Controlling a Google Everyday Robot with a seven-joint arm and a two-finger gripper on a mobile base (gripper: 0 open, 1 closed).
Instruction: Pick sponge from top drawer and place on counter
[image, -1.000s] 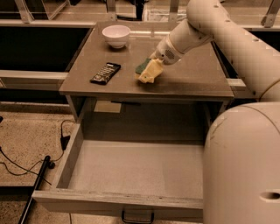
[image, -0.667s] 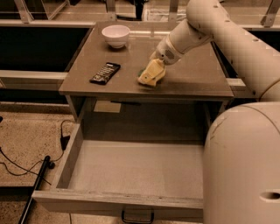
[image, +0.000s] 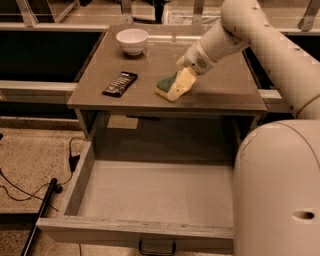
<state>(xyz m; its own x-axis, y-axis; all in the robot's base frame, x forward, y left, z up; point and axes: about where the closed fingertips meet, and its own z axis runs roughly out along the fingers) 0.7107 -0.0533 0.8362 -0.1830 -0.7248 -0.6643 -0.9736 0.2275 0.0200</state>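
Sponge (image: 164, 84) is out of the open top drawer (image: 150, 192) and on the counter (image: 225, 90), right of the black remote (image: 120, 83); tool (image: 179, 86) against the sponge's side away from the remote, grip state cannot be told; remaining, I judge: lift clear

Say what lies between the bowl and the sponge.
Only bare counter, in the camera view; the black bar lies clear of that stretch. The gripper sits at the sponge.

Cream gripper (image: 182, 83) at green-and-yellow sponge (image: 164, 84) on grey-brown counter (image: 227, 82).
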